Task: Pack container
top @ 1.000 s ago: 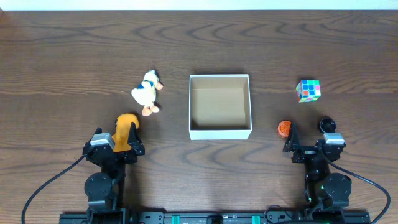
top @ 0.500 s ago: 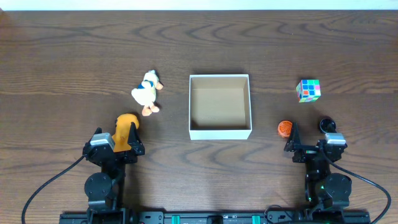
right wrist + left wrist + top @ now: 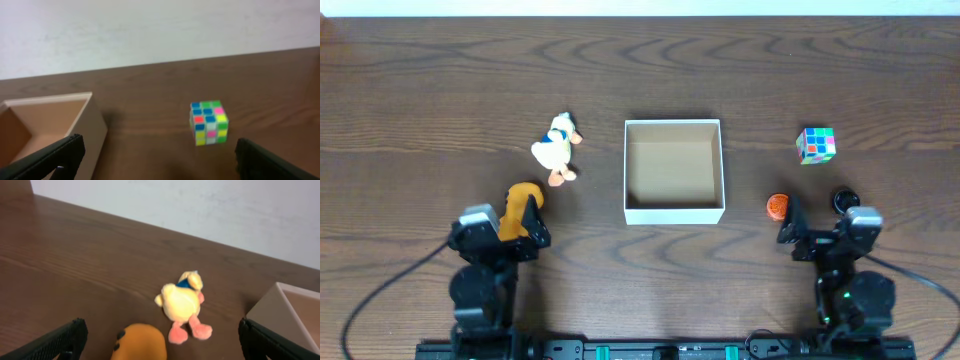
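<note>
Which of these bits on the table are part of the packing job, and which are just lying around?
Likely for the job: white box, plush duck, orange toy, colour cube, small round orange toy.

Just there: wooden table, pale wall. The small black object near the round toy is too unclear to sort.

Plush duck, colourful cube
</note>
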`<action>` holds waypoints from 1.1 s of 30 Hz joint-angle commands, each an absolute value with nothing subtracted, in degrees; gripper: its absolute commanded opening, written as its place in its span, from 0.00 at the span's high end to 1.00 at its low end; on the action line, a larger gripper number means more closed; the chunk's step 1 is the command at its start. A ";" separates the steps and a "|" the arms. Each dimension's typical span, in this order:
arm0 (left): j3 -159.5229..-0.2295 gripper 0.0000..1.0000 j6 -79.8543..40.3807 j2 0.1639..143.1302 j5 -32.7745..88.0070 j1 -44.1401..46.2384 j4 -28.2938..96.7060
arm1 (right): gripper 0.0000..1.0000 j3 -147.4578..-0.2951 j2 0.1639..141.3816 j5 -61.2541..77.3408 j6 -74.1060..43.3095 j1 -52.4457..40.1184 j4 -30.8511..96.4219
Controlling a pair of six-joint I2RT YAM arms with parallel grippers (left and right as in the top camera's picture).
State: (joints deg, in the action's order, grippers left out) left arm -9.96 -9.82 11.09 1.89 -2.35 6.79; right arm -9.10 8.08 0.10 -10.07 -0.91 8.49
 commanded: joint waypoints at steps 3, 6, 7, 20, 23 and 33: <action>-28.84 0.02 -7.09 27.55 0.71 -2.24 13.98 | 0.01 -27.20 24.69 0.73 -5.78 1.65 14.04; -39.90 0.02 -7.09 38.65 0.36 -2.24 21.54 | 0.01 -40.58 38.15 1.65 -4.78 3.14 24.29; -43.62 0.02 -7.11 42.26 0.36 -2.24 24.49 | 0.01 -45.78 43.03 2.00 -4.80 3.75 28.86; -64.31 0.02 -7.14 64.38 0.40 -2.22 45.19 | 0.01 -94.80 91.59 0.08 5.08 8.62 62.83; -64.31 0.02 -7.14 64.40 0.36 -2.24 45.15 | 0.01 -96.09 97.08 -0.21 4.78 8.62 62.00; -64.31 0.02 -7.14 64.42 0.36 -2.22 45.19 | 0.01 -96.07 113.47 -1.72 5.02 8.62 61.91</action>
